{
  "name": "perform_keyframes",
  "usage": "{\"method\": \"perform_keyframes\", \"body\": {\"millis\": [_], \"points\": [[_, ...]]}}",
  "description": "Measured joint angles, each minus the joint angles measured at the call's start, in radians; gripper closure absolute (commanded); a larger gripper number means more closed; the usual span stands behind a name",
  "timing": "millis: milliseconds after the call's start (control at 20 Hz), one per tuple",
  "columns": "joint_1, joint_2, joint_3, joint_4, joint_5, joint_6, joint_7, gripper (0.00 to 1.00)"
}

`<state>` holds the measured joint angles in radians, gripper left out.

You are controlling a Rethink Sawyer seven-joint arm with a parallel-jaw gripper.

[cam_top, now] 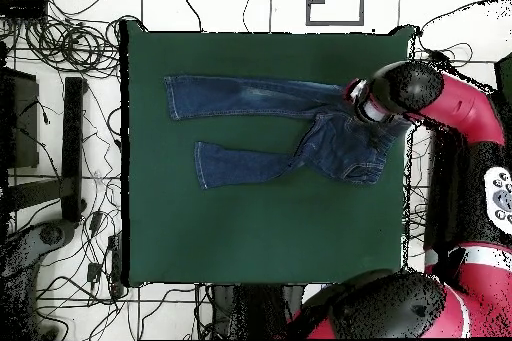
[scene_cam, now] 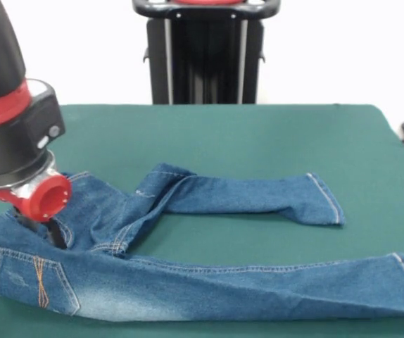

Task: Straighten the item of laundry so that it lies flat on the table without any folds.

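The item of laundry, a pair of blue jeans (scene_cam: 209, 282), lies on the green table (scene_cam: 258, 134). One leg runs straight along the front edge to the right. The other leg (scene_cam: 258, 197) is creased and folded near the crotch, then runs right. The waist is bunched at the left, under my gripper (scene_cam: 51, 229), which is down on or just above that bunched denim. In the overhead view the jeans (cam_top: 250, 97) stretch left from the gripper (cam_top: 368, 107) at the table's (cam_top: 250, 227) right side. The arm hides the gripper's tips.
The red and black arm (cam_top: 450, 107) reaches in over the table's right edge in the overhead view. Tangled cables (cam_top: 60, 47) and dark equipment lie on the floor to the left. A black pedestal (scene_cam: 205, 56) stands behind the table.
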<state>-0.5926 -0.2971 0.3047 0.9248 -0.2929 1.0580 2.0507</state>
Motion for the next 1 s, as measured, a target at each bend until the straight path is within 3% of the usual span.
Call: {"method": "perform_keyframes", "body": {"millis": [1000], "points": [[0.029, -0.042, 0.000, -0.096, -0.016, 0.030, 0.000, 0.00]]}}
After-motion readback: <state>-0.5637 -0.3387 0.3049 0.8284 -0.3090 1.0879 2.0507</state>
